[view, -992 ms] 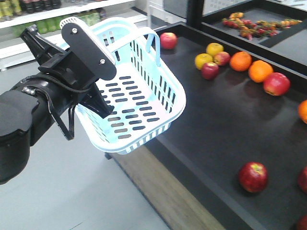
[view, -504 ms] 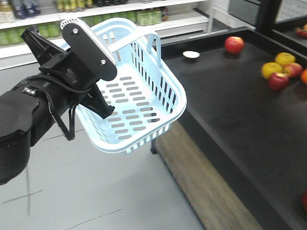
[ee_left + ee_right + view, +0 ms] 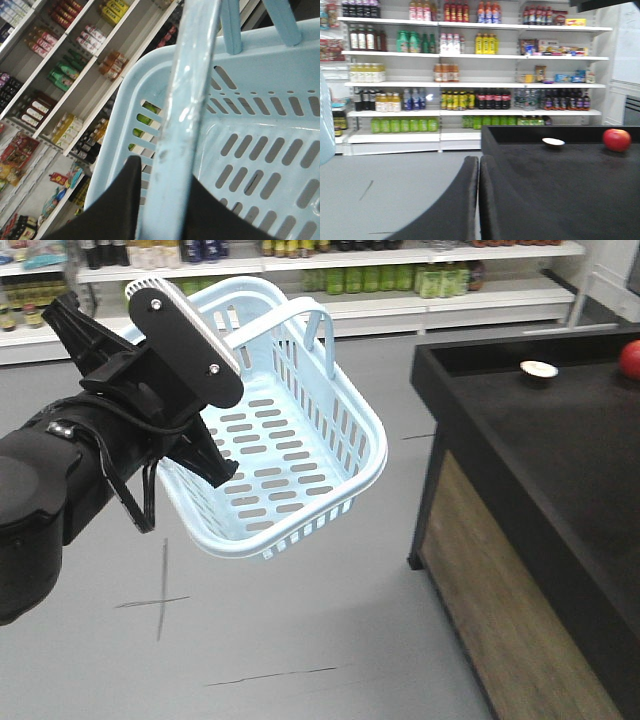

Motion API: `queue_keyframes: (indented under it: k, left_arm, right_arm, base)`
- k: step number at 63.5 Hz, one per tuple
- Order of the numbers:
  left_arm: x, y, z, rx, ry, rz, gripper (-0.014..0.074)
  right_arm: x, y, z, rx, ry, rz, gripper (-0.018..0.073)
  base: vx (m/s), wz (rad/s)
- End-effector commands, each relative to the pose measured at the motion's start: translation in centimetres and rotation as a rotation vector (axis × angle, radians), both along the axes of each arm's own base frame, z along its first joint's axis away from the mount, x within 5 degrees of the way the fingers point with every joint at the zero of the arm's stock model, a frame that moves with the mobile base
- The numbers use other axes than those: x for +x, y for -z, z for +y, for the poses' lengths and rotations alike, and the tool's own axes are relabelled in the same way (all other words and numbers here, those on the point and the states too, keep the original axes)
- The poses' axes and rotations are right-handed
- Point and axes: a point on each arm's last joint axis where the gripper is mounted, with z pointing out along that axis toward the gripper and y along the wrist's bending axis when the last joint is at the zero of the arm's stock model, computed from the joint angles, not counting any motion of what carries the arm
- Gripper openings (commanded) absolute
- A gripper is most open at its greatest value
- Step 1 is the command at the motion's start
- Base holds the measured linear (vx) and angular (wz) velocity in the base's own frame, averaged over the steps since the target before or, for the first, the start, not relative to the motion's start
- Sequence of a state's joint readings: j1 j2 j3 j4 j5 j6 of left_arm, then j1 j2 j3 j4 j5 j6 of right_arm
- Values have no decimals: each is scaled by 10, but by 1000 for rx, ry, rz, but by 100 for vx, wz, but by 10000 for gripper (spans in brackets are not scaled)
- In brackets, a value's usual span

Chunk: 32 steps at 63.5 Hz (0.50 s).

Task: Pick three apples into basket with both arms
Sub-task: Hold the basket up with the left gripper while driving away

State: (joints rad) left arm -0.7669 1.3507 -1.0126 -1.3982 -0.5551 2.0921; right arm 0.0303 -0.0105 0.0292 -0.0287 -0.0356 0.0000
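Observation:
The pale blue basket [image 3: 300, 440] hangs tilted in the air at the left, off the table, and it holds nothing. My left gripper [image 3: 165, 175] is shut on the basket's handle [image 3: 187, 100]. The left arm [image 3: 90, 460] fills the left side of the front view. One red apple [image 3: 616, 139] lies on the black table [image 3: 560, 175] at the far right; in the front view this apple [image 3: 631, 359] is cut by the frame's right edge. My right gripper [image 3: 479, 170] is shut with nothing in it, low over the table's near corner.
A small white dish [image 3: 539, 370] sits on the table left of the apple. The table has a raised black rim and a wooden side panel [image 3: 500, 590]. Grey floor [image 3: 300, 640] lies below the basket. Store shelves [image 3: 470, 75] with bottles stand behind.
The whole view has swung left: the table with its fruit slid off to the right and the floor and shelves came in. The basket stays held the same way in the left gripper.

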Motion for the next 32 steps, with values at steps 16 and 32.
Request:
queue_keyframes:
  k: [16, 32]
  left_arm:
    - [-6, -26, 8, -23, -20, -92, -7]
    - [-6, -26, 8, -23, -20, -92, -7]
  right_arm:
    - [0, -3, 0, -7, 1, -63, -9]
    - [0, -3, 0, -7, 1, -63, -9]
  base:
    - [-1, 39]
    - [3, 26]
